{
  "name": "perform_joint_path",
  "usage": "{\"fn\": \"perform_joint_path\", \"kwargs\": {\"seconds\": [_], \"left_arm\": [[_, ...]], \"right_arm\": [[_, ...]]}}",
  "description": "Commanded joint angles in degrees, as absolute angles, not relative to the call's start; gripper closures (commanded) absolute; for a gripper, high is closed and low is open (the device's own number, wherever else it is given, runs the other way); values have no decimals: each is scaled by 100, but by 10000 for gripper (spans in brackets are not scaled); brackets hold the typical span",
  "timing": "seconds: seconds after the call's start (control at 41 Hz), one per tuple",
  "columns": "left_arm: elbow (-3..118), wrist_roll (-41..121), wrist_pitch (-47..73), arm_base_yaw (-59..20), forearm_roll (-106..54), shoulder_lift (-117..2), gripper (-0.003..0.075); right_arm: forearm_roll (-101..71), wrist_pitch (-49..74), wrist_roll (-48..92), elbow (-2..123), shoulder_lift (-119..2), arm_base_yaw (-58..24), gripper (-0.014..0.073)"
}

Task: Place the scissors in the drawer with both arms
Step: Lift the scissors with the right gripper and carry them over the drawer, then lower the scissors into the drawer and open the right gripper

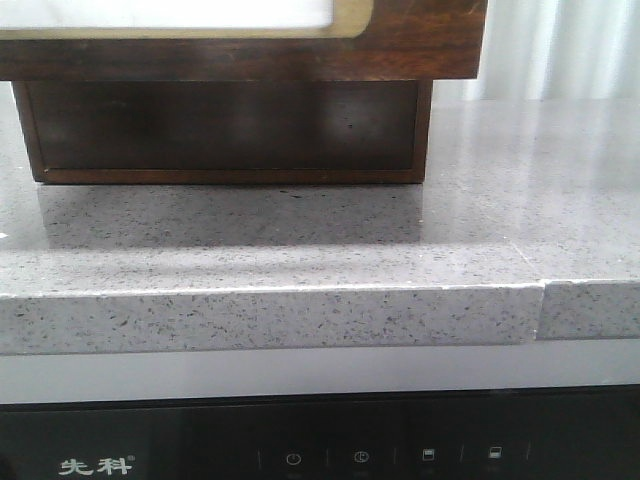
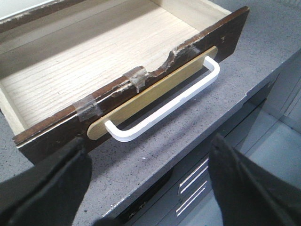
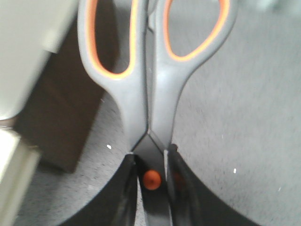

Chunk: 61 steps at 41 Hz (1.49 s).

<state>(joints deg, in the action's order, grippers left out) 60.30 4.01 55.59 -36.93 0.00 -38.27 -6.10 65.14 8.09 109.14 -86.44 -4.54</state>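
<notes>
While the grey speckled countertop point(image 1: 300, 240) is filling most of my front view, I am seeing only the underside of the wooden cabinet point(image 1: 225, 130) there and neither arm. From the left wrist, I am looking at the drawer point(image 2: 94, 61) standing pulled well out over the counter, its pale wood floor bare, its chipped dark front carrying a tan plate and a white handle point(image 2: 164, 106). The left gripper point(image 2: 150, 183) is hovering just in front of that handle with its jaws spread wide and nothing between them. From the right wrist, the right gripper point(image 3: 150, 188) is pinching the scissors point(image 3: 150, 70) near the orange pivot, blades hidden below, the loops pointing away over the counter beside a dark wooden side; that view is blurred. I am judging the opening and the pickup as done. What is remaining is carrying the scissors over the open drawer, letting them go inside, and probably pushing it shut.
</notes>
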Motion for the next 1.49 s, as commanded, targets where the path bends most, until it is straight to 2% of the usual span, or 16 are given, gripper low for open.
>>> {"fn": "perform_joint_path", "kwargs": {"seconds": [0.0, 0.342, 0.561, 0.757, 1.001, 1.465], "left_arm": [[6222, 333, 5128, -3747, 0, -3832, 207], [6222, 333, 5128, -3747, 0, -3832, 207], [6222, 333, 5128, -3747, 0, -3832, 207], [6222, 333, 5128, -3747, 0, -3832, 207], [6222, 333, 5128, -3747, 0, -3832, 207], [6222, 333, 5128, -3747, 0, -3832, 207]], "right_arm": [[-685, 5993, 1082, 11082, -8069, -661, 516], [-1747, 5792, 2668, 11082, -7674, -1694, 516], [-2736, 5797, 4337, 11082, -7894, -2400, 516], [-2860, 5841, 5388, 11082, -8283, -2946, 516], [-2860, 5948, 5838, 11082, -8935, -3172, 515], [-2188, 5975, 5837, 11082, -9924, -3172, 515]]}}
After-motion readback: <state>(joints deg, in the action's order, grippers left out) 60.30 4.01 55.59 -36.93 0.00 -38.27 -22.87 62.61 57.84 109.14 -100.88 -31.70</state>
